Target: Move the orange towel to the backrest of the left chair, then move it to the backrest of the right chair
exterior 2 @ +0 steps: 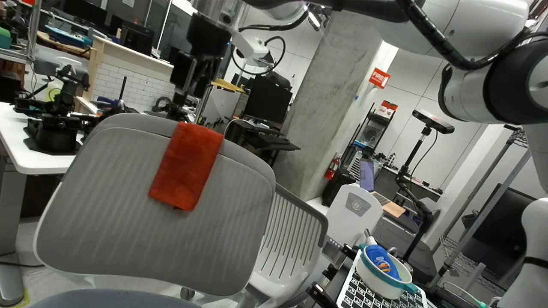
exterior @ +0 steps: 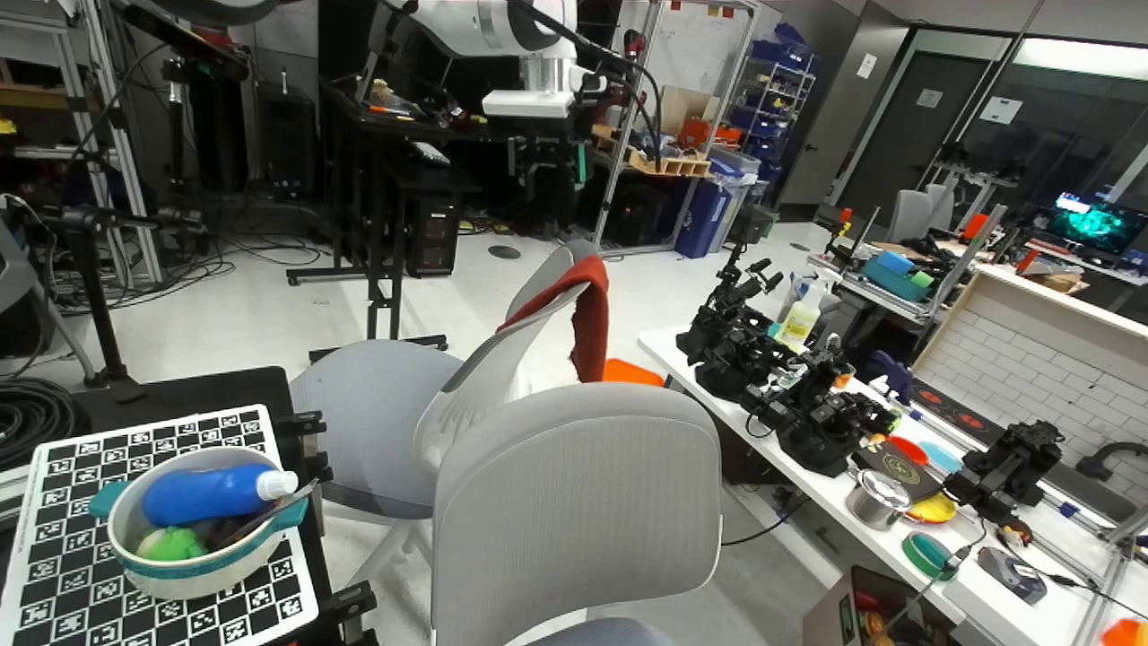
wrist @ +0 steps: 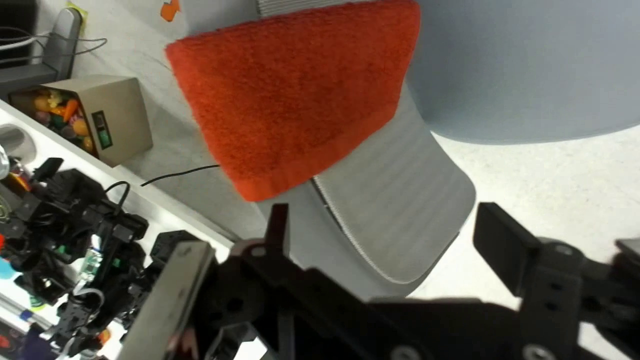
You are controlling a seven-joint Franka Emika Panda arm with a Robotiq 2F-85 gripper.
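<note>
The orange-red towel (exterior: 590,323) hangs folded over the top edge of a grey chair's backrest (exterior: 489,377). In an exterior view, the towel (exterior 2: 188,167) lies against this backrest (exterior 2: 124,205), near the middle of its top. Another grey chair's backrest (exterior: 583,502) stands beside it and is bare. My gripper (exterior: 547,170) is in the air above the towel's chair; it also shows dark in an exterior view (exterior 2: 188,81). In the wrist view the gripper (wrist: 385,215) has its fingers wide apart with nothing between them. The towel (wrist: 300,95) lies beyond the fingertips, apart from them.
A white table (exterior: 771,458) with black robot arms and dishes runs beside the chairs. A black stand with a checkered board (exterior: 72,538) bears a pot (exterior: 179,574) holding a blue bottle. A box of toy food (wrist: 117,115) sits on the floor by the table.
</note>
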